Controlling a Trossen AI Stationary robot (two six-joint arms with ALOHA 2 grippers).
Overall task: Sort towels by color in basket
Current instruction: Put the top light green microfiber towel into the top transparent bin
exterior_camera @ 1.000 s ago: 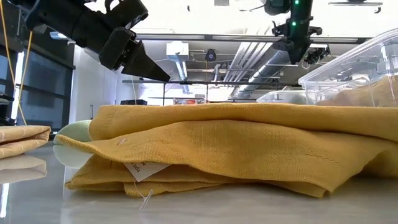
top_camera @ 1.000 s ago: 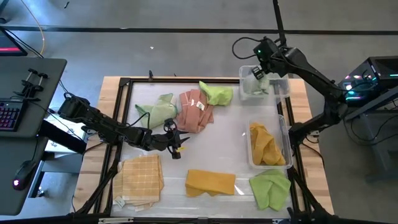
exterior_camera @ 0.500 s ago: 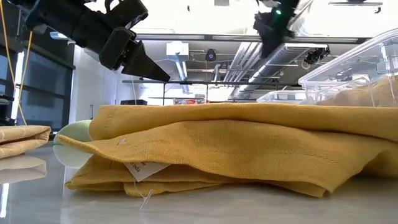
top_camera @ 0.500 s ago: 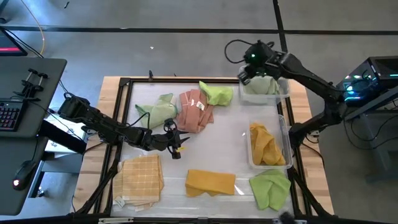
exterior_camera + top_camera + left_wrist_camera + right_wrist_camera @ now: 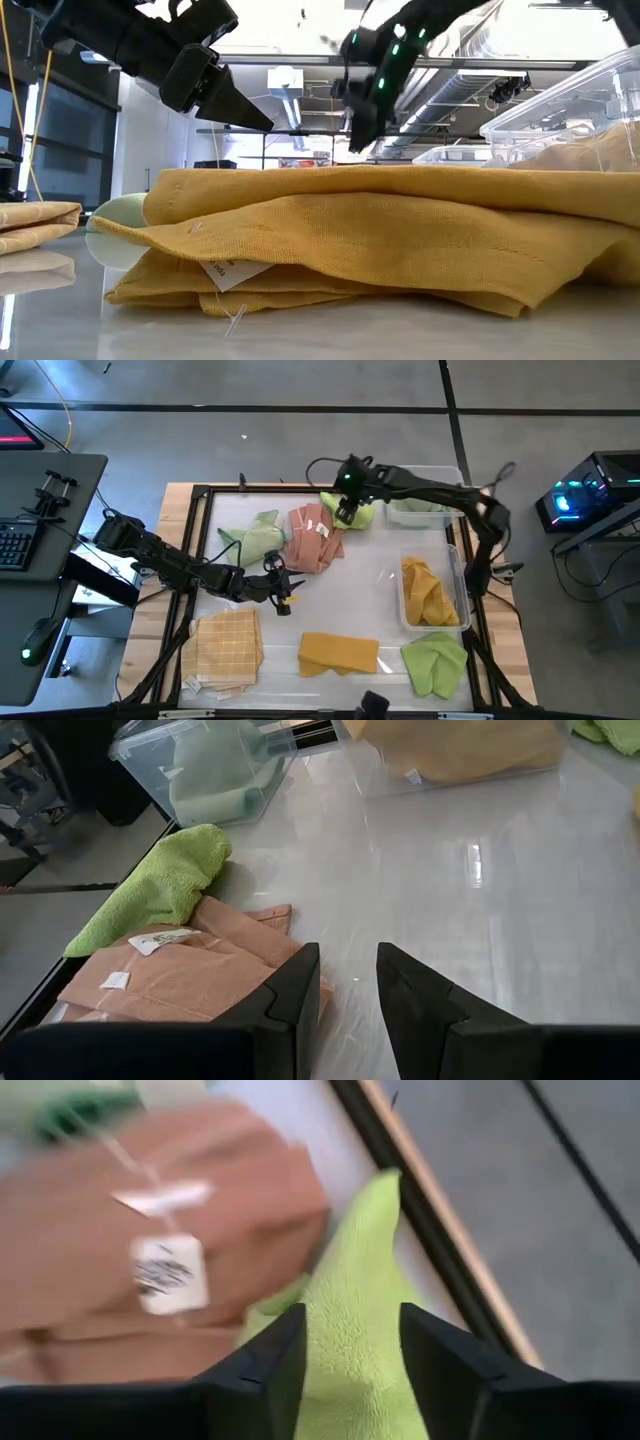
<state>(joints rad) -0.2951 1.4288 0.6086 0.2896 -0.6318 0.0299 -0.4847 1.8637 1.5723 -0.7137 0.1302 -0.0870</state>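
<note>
Loose towels lie on the table: a pale green one [image 5: 258, 540], a salmon pink one [image 5: 315, 538], a lime green one [image 5: 358, 512] at the far middle, a tan check one [image 5: 228, 648], a mustard one [image 5: 338, 653] and a second lime green one [image 5: 435, 663]. My right gripper [image 5: 345, 512] is open and points down over the far lime green towel [image 5: 345, 1330]; its fingers straddle the towel in the wrist view. I cannot tell whether they touch it. My left gripper [image 5: 285, 585] hovers open near the salmon towel [image 5: 180, 985], with nothing between its fingers.
Two clear bins stand along the right side: the far one [image 5: 448, 510] holds a pale green towel, the nearer one [image 5: 405, 605] a mustard towel. A black frame [image 5: 200, 495] rims the table. In the low view the mustard towel [image 5: 380, 240] fills the foreground.
My right gripper has swung from over the far right bin toward the table's left and come down, tipping more steeply, until it stands over the far lime green towel. My left arm has kept still.
</note>
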